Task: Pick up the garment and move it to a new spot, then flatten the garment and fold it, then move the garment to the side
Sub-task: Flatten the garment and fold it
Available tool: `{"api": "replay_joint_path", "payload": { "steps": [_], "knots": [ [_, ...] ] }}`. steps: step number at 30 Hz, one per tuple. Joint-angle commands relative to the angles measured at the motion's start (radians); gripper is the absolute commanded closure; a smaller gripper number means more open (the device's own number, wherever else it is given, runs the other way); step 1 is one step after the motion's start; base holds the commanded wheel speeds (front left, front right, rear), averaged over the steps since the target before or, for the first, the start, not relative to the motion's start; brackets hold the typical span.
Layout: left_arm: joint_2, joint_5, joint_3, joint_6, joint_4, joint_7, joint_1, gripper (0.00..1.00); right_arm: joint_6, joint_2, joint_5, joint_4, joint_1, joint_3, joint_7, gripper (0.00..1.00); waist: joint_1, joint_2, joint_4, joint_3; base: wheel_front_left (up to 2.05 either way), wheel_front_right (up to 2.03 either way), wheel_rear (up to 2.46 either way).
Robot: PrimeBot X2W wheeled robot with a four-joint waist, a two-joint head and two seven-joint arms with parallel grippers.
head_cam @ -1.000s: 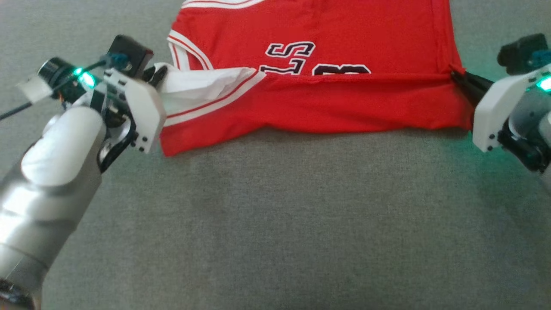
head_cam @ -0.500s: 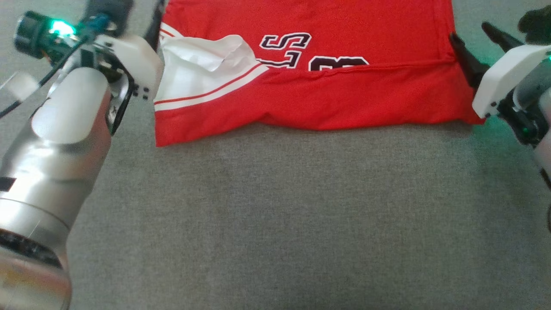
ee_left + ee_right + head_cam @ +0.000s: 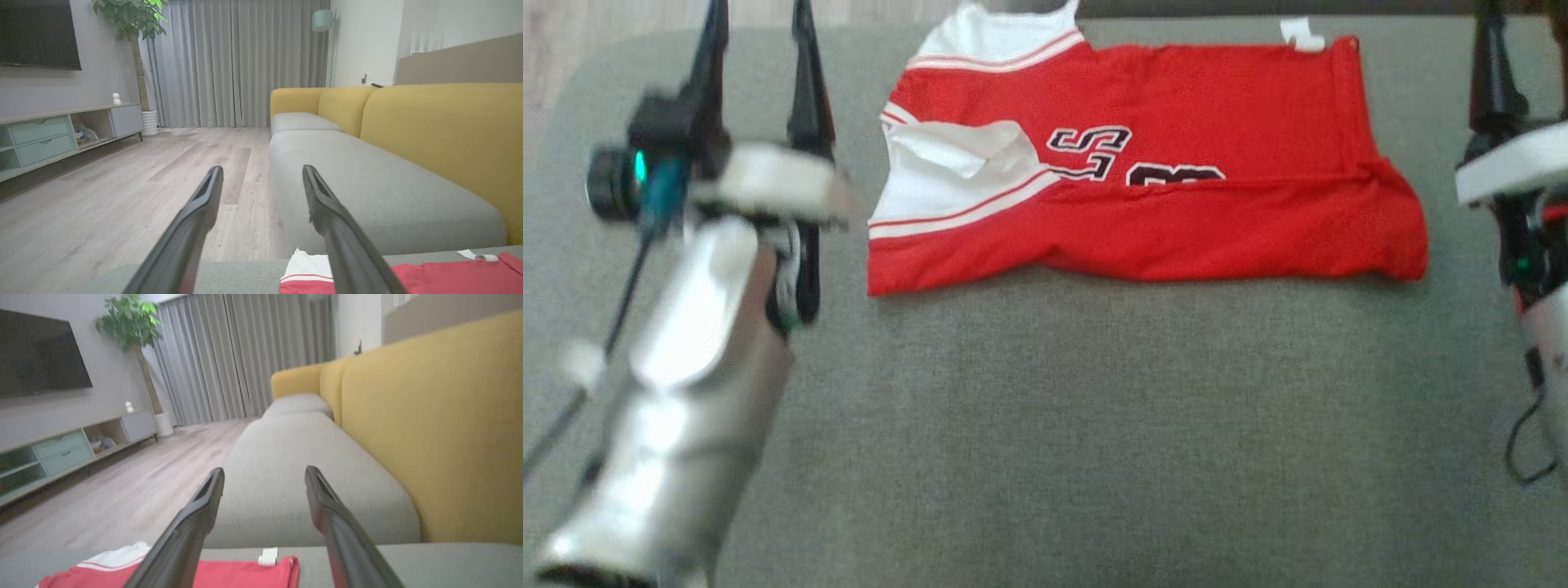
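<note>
First fold looks laid; nothing held.
My left gripper (image 3: 261, 173) and right gripper (image 3: 264, 473) gape empty either side of the red jersey (image 3: 1176, 220); it lies doubled over on the grey cushion (image 3: 1094, 425); next, I reckon, I grasp one end for a second fold.

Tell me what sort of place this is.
Most likely a home living room: a yellow-backed sofa with grey seats, a wall-mounted television above a low media cabinet, and a potted tree beside floor-length grey curtains.

Garment (image 3: 1217, 237) on the seat cushion (image 3: 1045, 425), between left fingers (image 3: 806, 106) and right fingers (image 3: 1490, 82), apart from both.
</note>
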Motion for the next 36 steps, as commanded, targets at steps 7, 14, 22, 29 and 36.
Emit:
{"api": "replay_joint_path", "payload": {
  "steps": [7,14,22,29,36],
  "knots": [
    [-0.022,0.074,0.197,0.028,-0.276,-0.008,0.326,0.00,-0.001,0.212,-0.274,-0.346,0.376,-0.330,-0.013,0.00,0.0002,0.0000,0.010,-0.095,0.00,0.00,0.00],
    [-0.093,0.177,0.307,-0.034,-0.370,-0.008,0.589,0.00,-0.001,0.336,-0.378,-0.520,0.634,-0.404,-0.013,0.00,0.0002,0.0000,0.000,-0.127,0.00,0.00,0.00],
    [-0.124,0.240,0.348,-0.092,-0.335,-0.008,0.596,0.00,-0.001,0.342,-0.364,-0.540,0.635,-0.371,-0.013,0.00,0.0002,0.0000,-0.027,-0.109,0.00,0.00,0.00],
    [-0.108,0.264,0.304,-0.134,-0.131,0.052,0.481,0.00,-0.001,0.342,-0.356,-0.545,0.606,-0.345,-0.013,0.00,0.0002,0.0000,-0.059,-0.040,0.00,0.00,0.00],
    [-0.089,0.271,0.297,-0.125,0.074,0.129,0.356,0.00,-0.001,0.342,-0.354,-0.544,0.581,-0.328,-0.013,0.00,0.0002,0.0000,-0.094,0.016,0.00,0.00,0.00]
  ]
}}
